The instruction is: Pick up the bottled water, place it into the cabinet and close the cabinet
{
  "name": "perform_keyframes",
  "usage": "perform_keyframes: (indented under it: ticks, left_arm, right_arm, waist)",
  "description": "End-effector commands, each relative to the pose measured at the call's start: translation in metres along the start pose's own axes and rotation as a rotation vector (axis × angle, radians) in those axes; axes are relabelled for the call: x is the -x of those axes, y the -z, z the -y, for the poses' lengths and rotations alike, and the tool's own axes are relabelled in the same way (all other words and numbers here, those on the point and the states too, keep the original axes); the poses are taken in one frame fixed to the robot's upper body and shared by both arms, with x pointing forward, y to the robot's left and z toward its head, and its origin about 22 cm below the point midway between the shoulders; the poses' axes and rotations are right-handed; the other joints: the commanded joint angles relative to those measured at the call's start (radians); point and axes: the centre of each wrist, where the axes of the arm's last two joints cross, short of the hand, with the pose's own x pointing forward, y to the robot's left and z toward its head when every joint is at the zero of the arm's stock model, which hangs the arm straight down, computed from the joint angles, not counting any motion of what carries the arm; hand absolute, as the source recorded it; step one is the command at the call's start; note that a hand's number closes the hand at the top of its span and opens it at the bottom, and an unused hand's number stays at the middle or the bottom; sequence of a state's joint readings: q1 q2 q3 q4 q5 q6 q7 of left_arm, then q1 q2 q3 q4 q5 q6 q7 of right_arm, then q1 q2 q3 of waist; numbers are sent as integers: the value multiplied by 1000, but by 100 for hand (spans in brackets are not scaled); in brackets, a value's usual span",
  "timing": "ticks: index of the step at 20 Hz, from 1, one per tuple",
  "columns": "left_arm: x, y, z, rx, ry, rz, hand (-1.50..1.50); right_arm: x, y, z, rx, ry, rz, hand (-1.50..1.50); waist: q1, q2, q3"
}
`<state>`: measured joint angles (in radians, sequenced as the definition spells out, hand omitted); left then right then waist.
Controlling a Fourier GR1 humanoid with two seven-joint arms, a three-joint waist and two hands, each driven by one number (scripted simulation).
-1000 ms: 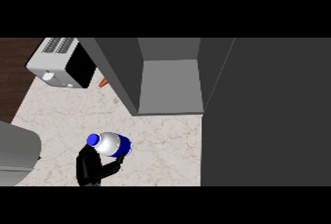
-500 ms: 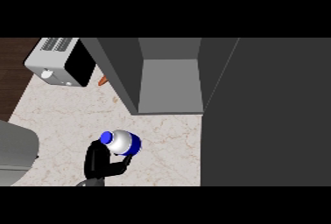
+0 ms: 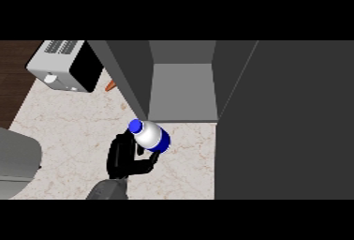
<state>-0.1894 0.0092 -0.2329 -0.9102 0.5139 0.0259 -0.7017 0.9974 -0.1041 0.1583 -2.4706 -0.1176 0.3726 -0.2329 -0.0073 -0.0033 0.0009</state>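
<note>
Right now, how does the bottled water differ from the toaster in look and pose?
The bottled water is round, white with a blue cap and band; the toaster is boxy, light grey with a black side. The bottled water is tilted in the hand; the toaster stands untouched on the counter. The bottled water is just before the open cabinet; the toaster is farther left.

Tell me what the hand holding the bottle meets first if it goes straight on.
Likely the cabinet's front edge by its left wall, just past the bottle; depth is unclear, so the hand may clear it.
</note>
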Motion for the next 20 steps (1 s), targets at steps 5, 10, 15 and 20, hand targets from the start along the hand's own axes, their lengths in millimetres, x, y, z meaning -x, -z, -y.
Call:
perform_keyframes:
  ticks: [5, 10, 15, 20]
  left_arm:
    - [-29, 38, 58, 50, 140, 58, 150]
    - [-52, 72, 94, 81, 170, 35, 150]
    - [-65, 98, 127, 54, 227, 44, 150]
    - [-76, 132, 150, 18, 341, 15, 150]
  right_arm:
    - [-14, 5, -8, 8, 40, 36, -150]
    - [-18, 11, 1, -1, 47, 56, -150]
    - [-10, -2, 10, 16, 57, 65, -150]
    - [-3, 6, 13, 16, 41, 72, -150]
  waist:
    - [-7, 1, -1]
    - [-5, 4, -1]
    - [-27, 2, 0]
    - [-29, 7, -1]
